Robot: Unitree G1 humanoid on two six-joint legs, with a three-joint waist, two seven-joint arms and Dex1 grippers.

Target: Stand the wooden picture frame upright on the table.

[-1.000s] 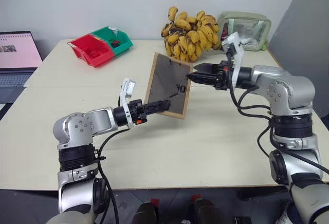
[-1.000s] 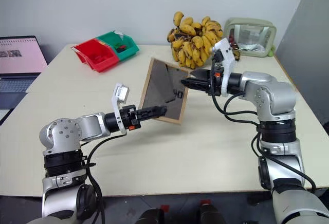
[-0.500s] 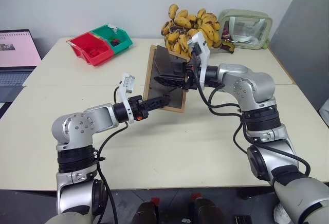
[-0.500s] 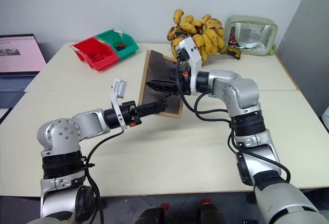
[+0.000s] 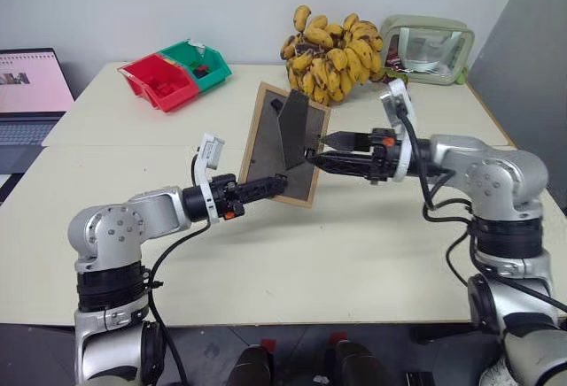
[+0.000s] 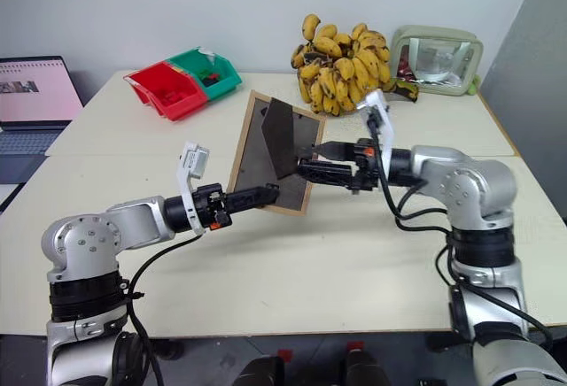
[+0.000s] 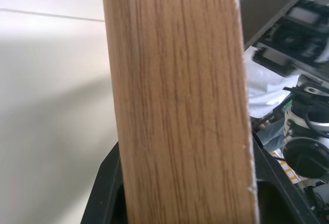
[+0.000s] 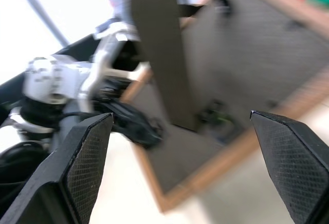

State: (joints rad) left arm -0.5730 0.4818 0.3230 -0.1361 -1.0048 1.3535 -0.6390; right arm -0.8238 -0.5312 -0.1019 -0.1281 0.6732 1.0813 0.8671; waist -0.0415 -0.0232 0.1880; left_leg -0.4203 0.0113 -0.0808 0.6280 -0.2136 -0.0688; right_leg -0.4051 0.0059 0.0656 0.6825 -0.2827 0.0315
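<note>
On the cream table [image 5: 354, 244] — left end effector [image 5: 270, 187] grips the wooden picture frame [image 5: 266, 142] (stand out), right end effector [image 5: 321, 149] open.

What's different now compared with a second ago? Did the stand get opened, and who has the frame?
The fold-out stand now sticks out from the back of the wooden picture frame; earlier it lay flat. The right gripper reached in to the back half a second ago, has since drawn back toward the robot's right, and is open. The left gripper still clamps the frame's lower edge. Bananas, bins and clear box are unmoved.
</note>
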